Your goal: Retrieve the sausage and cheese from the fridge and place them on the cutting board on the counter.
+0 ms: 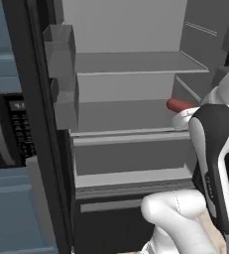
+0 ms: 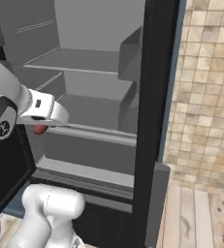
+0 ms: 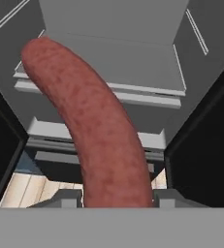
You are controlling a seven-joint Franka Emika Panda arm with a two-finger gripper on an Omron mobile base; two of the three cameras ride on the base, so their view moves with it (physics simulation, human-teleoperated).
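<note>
The pincer is holding the sausage by its near end, jaws pressing both flanks, in front of the open fridge at middle-shelf height. Judged light, glossy, somewhat slippery and slightly yielding; gripping nearer its middle would be limiting swing. The cheese is not being located.
</note>
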